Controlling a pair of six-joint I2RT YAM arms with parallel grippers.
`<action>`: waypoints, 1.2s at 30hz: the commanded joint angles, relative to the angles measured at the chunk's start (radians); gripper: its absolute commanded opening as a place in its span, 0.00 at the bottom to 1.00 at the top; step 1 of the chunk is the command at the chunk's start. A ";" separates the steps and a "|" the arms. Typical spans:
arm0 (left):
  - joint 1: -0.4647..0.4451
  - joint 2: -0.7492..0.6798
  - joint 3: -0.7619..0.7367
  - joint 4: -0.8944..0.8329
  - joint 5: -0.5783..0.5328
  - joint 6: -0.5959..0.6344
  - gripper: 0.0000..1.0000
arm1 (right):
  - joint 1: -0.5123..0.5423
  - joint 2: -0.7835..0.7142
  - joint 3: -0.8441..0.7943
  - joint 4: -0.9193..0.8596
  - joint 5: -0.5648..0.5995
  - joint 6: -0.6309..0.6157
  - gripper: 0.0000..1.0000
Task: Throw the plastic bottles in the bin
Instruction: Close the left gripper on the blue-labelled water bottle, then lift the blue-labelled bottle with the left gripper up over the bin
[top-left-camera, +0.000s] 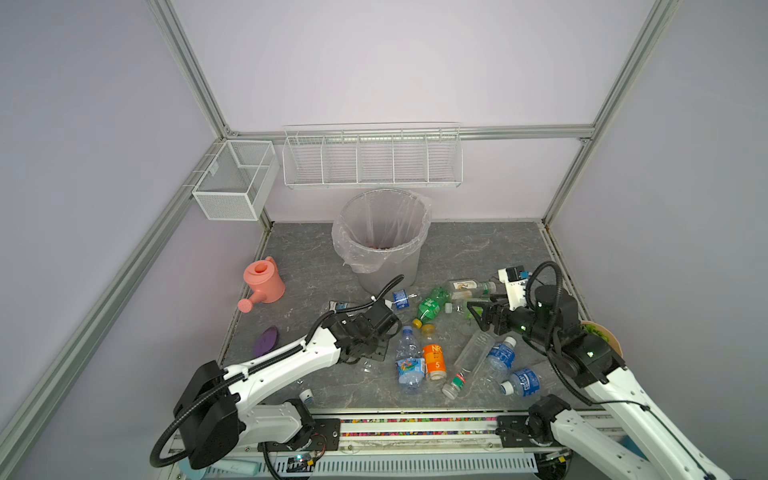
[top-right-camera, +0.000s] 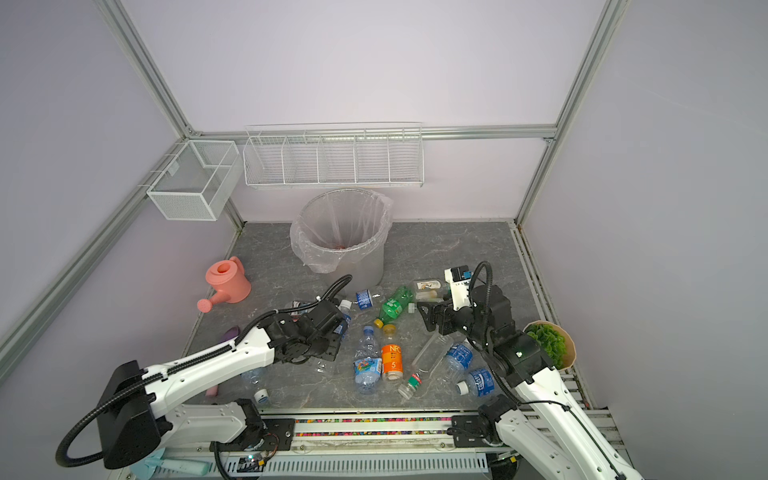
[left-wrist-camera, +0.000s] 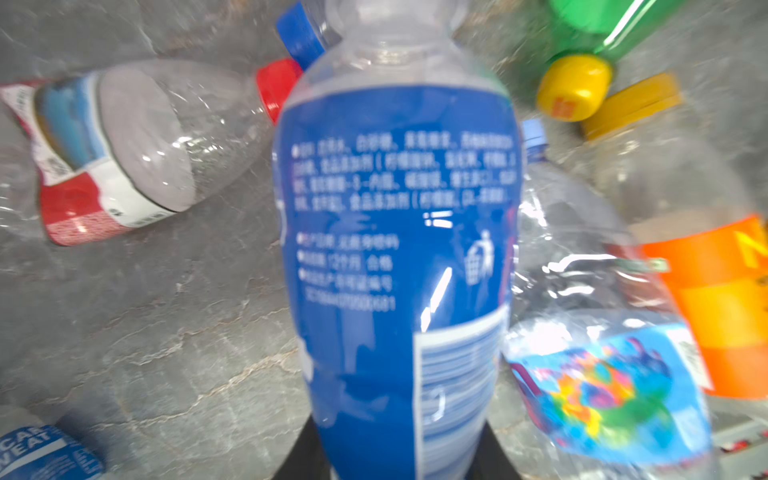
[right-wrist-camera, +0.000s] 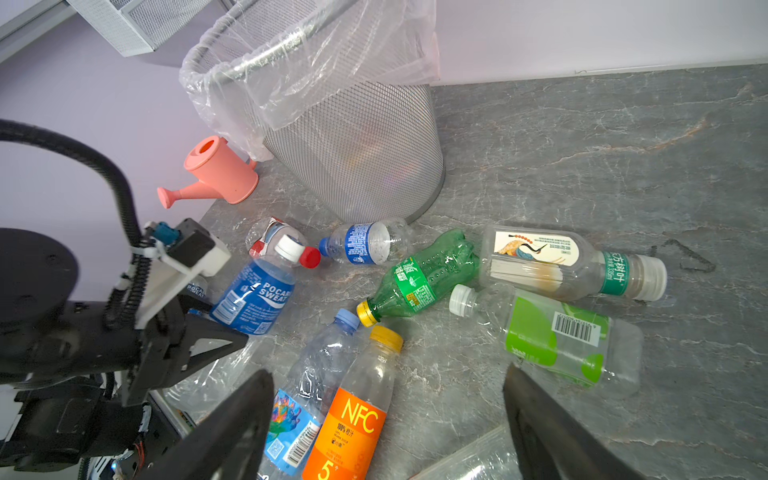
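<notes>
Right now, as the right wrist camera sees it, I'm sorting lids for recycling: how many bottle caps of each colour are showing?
White caps: 3
Yellow caps: 2
Blue caps: 2
Red cap: 1
Total: 8

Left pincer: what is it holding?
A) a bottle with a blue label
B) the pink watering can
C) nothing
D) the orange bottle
A: in the left wrist view the left pincer is shut on the blue-label bottle, with a dark finger on either side of it.
</notes>
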 joint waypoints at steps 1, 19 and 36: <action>-0.012 -0.085 0.011 -0.044 -0.034 -0.034 0.29 | -0.007 -0.010 -0.015 -0.018 0.022 0.013 0.89; -0.095 -0.516 0.026 0.061 -0.085 0.005 0.22 | -0.014 0.070 -0.017 -0.038 0.107 0.063 0.89; -0.097 -0.470 0.271 0.238 -0.278 0.269 0.19 | -0.016 0.092 -0.092 -0.016 0.102 0.094 0.89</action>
